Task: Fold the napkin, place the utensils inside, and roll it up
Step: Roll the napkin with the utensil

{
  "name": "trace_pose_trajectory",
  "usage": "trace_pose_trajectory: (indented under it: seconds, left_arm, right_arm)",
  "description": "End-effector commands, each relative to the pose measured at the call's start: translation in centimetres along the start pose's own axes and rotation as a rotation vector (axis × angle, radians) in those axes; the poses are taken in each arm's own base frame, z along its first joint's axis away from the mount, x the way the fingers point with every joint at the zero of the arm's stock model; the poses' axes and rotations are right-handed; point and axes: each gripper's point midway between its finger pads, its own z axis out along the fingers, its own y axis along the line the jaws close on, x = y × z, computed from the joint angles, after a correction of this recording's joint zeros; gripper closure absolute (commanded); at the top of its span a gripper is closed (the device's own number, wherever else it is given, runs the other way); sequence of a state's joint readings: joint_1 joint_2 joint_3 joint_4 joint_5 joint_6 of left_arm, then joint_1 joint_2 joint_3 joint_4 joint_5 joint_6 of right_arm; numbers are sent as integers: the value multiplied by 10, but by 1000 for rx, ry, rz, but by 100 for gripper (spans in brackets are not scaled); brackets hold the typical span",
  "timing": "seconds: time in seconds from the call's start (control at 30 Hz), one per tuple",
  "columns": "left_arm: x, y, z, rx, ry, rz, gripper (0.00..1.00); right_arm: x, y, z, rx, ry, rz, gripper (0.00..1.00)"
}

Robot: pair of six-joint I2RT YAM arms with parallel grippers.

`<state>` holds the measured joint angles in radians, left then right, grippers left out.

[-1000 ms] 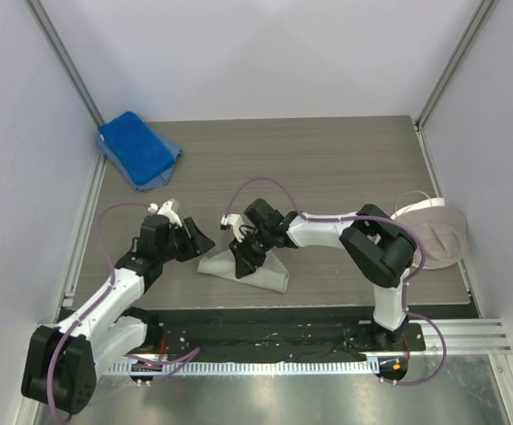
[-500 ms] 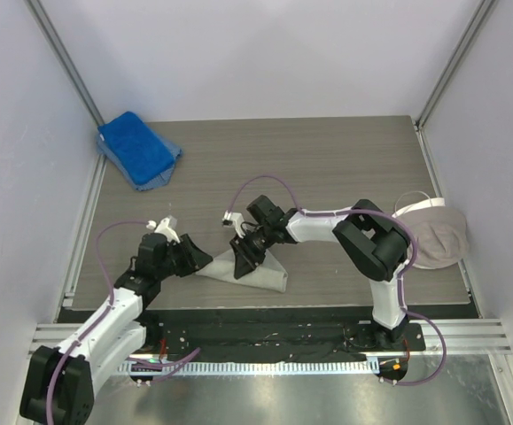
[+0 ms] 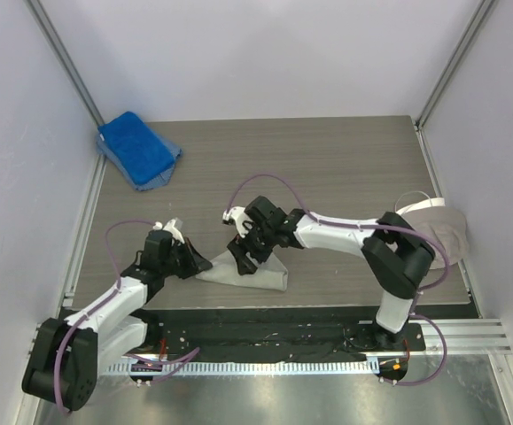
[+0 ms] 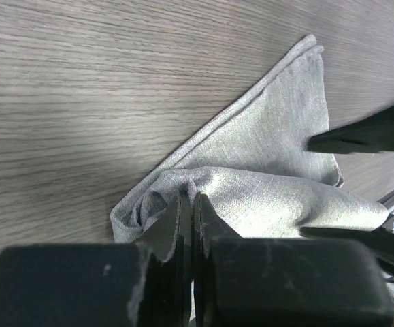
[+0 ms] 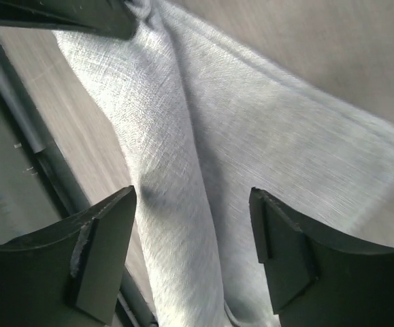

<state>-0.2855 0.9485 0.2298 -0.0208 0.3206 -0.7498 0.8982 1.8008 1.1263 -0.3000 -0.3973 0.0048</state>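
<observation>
The napkin (image 3: 258,272) is a light grey cloth, partly rolled, lying near the table's front edge. My left gripper (image 3: 199,264) is shut at its left end. In the left wrist view the left gripper (image 4: 186,199) pinches a raised fold of the napkin (image 4: 271,146). My right gripper (image 3: 242,257) hovers open over the roll's middle. In the right wrist view the right gripper (image 5: 191,204) straddles the napkin's (image 5: 176,170) rolled ridge without touching it. The utensils are hidden from every view.
A bright blue towel (image 3: 137,148) lies at the back left corner. A beige-grey cloth with a white edge (image 3: 439,232) hangs over the table's right edge. The black base strip (image 3: 265,332) runs just in front of the napkin.
My left gripper has closed on the napkin's left end. My right gripper has opened wide and let go of the roll, shifting slightly over it.
</observation>
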Motion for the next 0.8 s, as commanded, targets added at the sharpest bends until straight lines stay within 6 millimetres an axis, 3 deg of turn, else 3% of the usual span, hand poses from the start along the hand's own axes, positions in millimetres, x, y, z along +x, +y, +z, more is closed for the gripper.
trace_pose_trajectory:
  seconds: [0.0, 0.03, 0.23, 0.57, 0.77]
  left_arm:
    - [1, -1, 3, -15, 51, -1, 100]
    - [2, 0, 3, -21, 60, -5, 100]
    - [5, 4, 7, -54, 97, -25, 100]
    - [3, 3, 6, -57, 96, -25, 100]
    - [0, -1, 6, -49, 94, -20, 100]
  right_arm:
    - [-36, 2, -38, 271, -141, -209, 22]
    - [-27, 16, -32, 282, -126, -269, 21]
    - [-19, 18, -21, 441, -96, -414, 20]
    - [5, 17, 8, 419, 0, -459, 21]
    - [21, 16, 18, 385, 47, -456, 31]
